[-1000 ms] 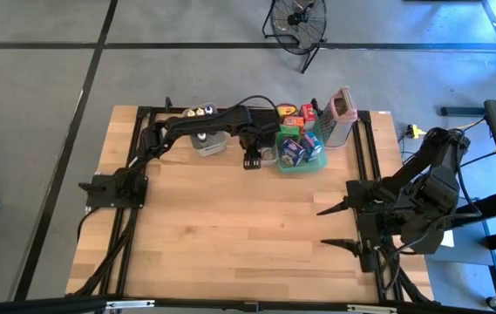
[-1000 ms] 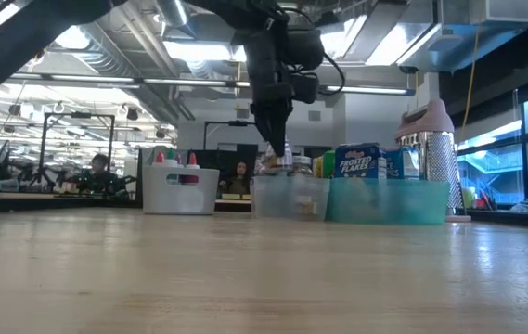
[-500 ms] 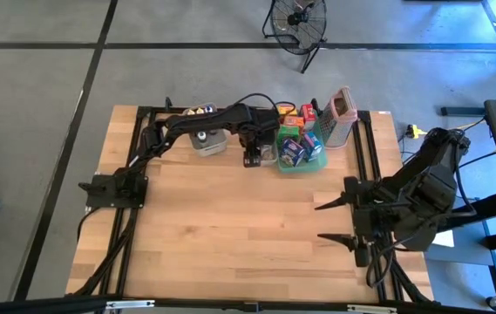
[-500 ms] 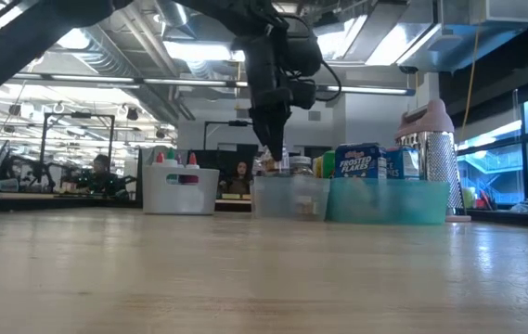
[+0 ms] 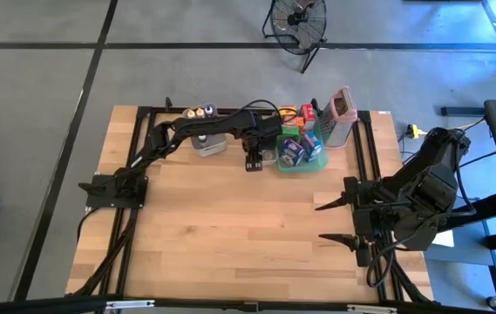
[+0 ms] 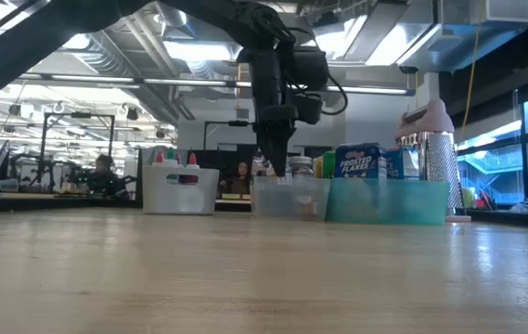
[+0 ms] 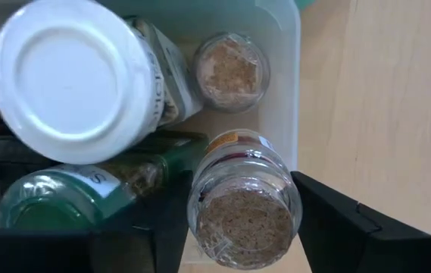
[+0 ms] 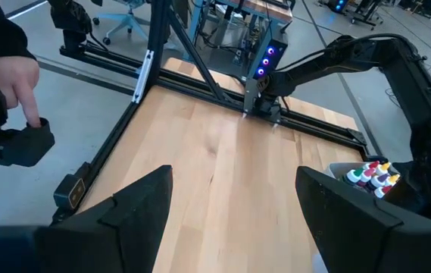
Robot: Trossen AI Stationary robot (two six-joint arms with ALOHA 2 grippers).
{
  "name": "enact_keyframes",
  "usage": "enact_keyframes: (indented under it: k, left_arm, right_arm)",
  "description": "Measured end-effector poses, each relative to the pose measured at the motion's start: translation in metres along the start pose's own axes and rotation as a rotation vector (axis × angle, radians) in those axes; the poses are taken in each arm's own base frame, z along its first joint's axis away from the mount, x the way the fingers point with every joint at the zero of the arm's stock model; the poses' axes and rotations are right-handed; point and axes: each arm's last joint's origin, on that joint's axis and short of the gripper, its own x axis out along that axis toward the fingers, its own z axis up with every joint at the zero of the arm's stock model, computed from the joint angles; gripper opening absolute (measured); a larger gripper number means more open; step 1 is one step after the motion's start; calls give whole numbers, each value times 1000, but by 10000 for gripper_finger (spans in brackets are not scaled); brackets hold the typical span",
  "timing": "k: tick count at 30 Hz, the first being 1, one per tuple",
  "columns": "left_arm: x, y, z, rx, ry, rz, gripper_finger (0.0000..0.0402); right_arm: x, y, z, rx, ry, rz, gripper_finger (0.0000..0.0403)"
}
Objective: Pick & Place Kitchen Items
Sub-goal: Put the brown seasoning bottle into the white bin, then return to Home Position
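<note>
**Inspection: L arm at clear bin, spice jar between fingers**

Table (image 5: 230, 227) is wood, mostly bare; all stock is crowded at approx. 12 o'clock of the top in the high view, presumably to leave the rest as work area.

Arms next. Left arm runs from its base at 9 o'clock across to the 12 o'clock cluster. Right arm is parked at 3–4 o'clock, right gripper (image 5: 336, 222) spread wide, nothing between its fingers, well apart from all items; judged to be waiting.

Containers: teal tray (image 5: 313, 164) holds boxes and packets, incl. a blue cereal box (image 6: 359, 160). Clear bin (image 7: 289, 76) sits just beside the tray at its 9 o'clock side. A second bin (image 5: 204, 139) with capped bottles (image 5: 200, 112) is further along at 9 o'clock. Grey grater-type container with pink rim (image 5: 341, 113) stands at the tray's 3 o'clock.

Left gripper (image 7: 242, 208) points straight down into the clear bin. Its fingers flank a clear spice jar (image 7: 243, 199) with brown contents, one finger each side, close against the glass; whether they actually pinch it I cannot tell. Jar stands near the bin's wall, beside a white-capped jar (image 7: 67, 80), a green-lidded jar (image 7: 45, 206) and a small brown-filled jar (image 7: 232, 70).

Judgement: vertical approach is needed as neighbours are packed tight.
</note>
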Motion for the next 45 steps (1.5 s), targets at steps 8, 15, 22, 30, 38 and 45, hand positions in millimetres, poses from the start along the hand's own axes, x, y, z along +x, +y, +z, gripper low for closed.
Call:
enact_keyframes:
  k: [8,15,22,30,38,45]
  left_arm:
    - [1,0,1,-15,-5,2,226]
    - [1,0,1,-30,-2,22,229]
    - [-31,-8,1,-10,-9,51,230]
    - [-116,-34,-16,63,-35,227,208]
    - [-187,-46,-55,-15,-80,356,116]
    - [-225,-57,-91,-91,-122,363,8]
  right_arm:
    - [0,0,0,-3,4,2,281]
    - [0,0,-1,-6,6,2,281]
    - [-6,-6,0,10,-10,4,281]
    - [-37,-36,-8,126,2,25,281]
    - [-72,-70,-23,226,12,86,190]
    - [-79,-79,-34,154,59,13,41]
